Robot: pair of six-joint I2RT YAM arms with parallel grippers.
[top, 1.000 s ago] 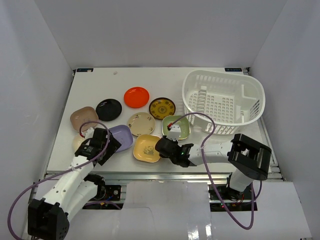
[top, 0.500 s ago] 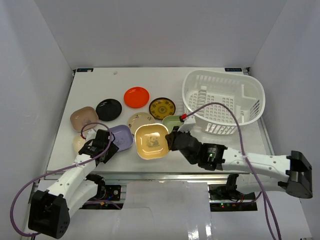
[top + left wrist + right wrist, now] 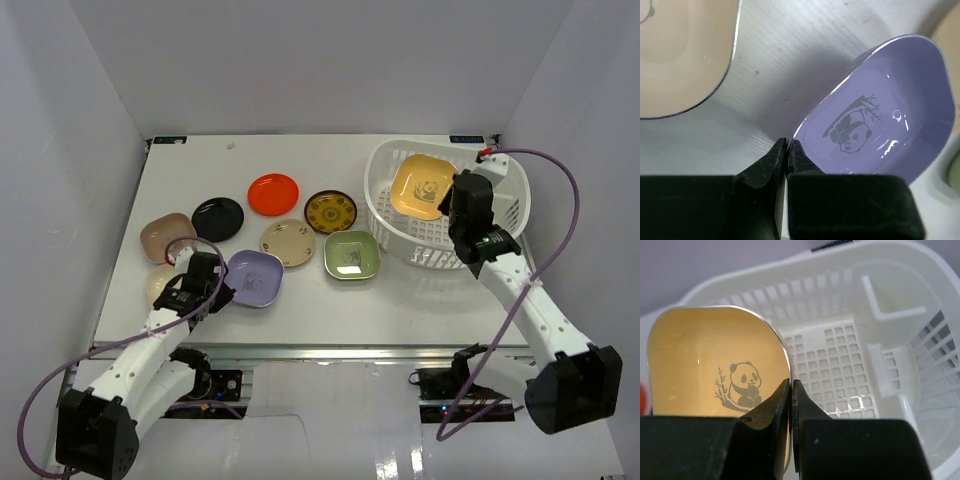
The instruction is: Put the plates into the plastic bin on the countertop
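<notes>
Left fingers of mine are pinched shut on the near rim of the one lavender plate, at the left front of the desk, with its panda print facing up. Just beside it, one beige plate is partly hidden under my left arm, and one tan plate lies beyond. Going right I count one black plate, one orange-red plate, one cream round plate, one brown-yellow patterned plate and one pale green plate, each flat on the desk. With the lavender one that makes eight, and the ninth is with my right fingers. They are closed tight on the edge of the one yellow plate and hold it tilted inside the rim of the single plastic bin at the right rear. I cannot tell whether it touches the bin's floor.
</notes>
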